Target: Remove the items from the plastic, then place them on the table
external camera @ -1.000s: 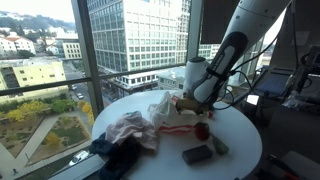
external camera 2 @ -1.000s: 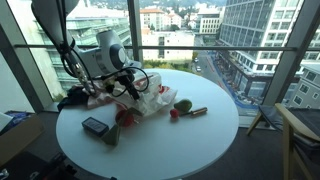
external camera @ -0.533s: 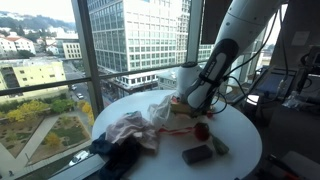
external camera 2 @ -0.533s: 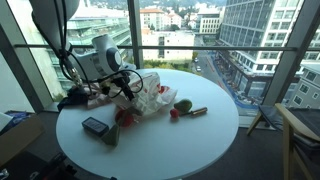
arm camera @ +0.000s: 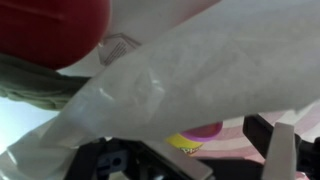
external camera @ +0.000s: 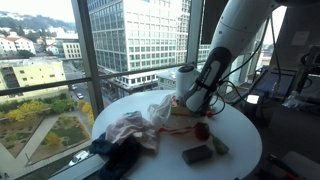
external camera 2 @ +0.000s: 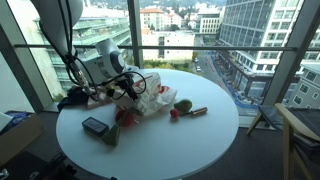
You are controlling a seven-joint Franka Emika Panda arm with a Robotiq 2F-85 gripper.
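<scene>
A crumpled white plastic bag (external camera: 160, 108) lies near the middle of the round white table (external camera: 240, 125), and it also shows in the opposite exterior view (external camera 2: 150, 100). My gripper (external camera: 192, 103) (external camera 2: 128, 88) is low at the bag's edge. In the wrist view the bag (arm camera: 200, 70) fills most of the frame. Below it a pink and yellow package (arm camera: 205, 135) lies between my spread fingers (arm camera: 210, 160). A red item (arm camera: 50, 25) shows at top left. The gripper looks open.
On the table lie a red item (external camera: 202, 130), a dark flat box (external camera: 197, 154) and a green item (external camera: 218, 146). A brown bar (external camera 2: 197, 111) and a green fruit (external camera 2: 183, 105) lie beyond the bag. Pale and dark cloths (external camera: 125, 135) hang at the window-side edge.
The arm has tilted and the gripper has shifted slightly toward the plastic bag. The items on the table have not moved.
</scene>
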